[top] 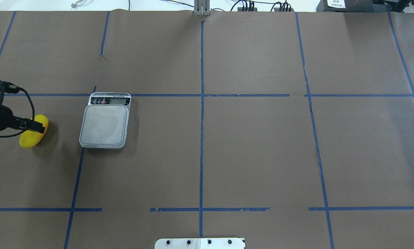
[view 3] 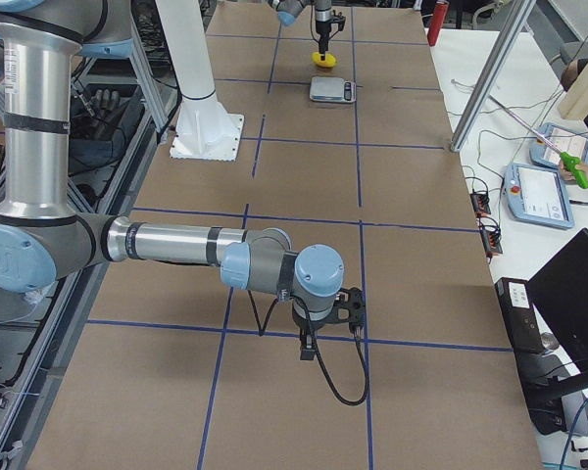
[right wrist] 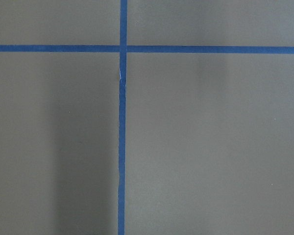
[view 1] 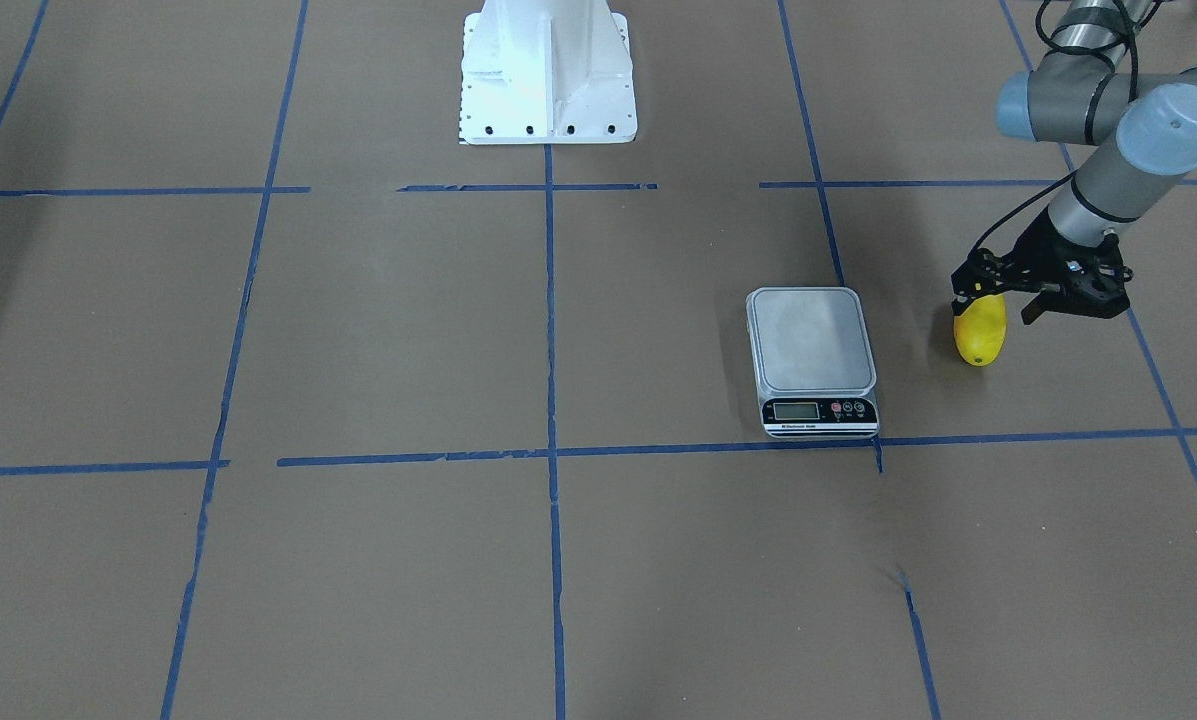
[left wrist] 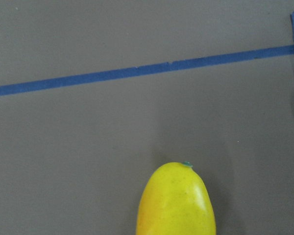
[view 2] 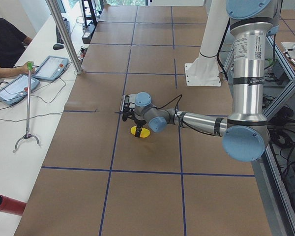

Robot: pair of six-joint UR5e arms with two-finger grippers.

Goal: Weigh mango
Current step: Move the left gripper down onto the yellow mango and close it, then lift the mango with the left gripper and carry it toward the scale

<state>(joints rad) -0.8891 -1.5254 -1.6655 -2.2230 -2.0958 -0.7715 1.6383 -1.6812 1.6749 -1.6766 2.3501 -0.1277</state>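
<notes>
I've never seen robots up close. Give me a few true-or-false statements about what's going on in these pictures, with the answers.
1. The mango lies on the scale. False: it is beside the scale, not on it.
2. The left gripper is at the mango. True.
3. The scale's display end faces away from the robot. True.
4. The mango is green. False: it is yellow.
5. The right gripper hovers over the scale. False: it is far off, toward the other end of the table.

Brown table (top: pixel 262 155) — blue tape grid (top: pixel 202 138)
</notes>
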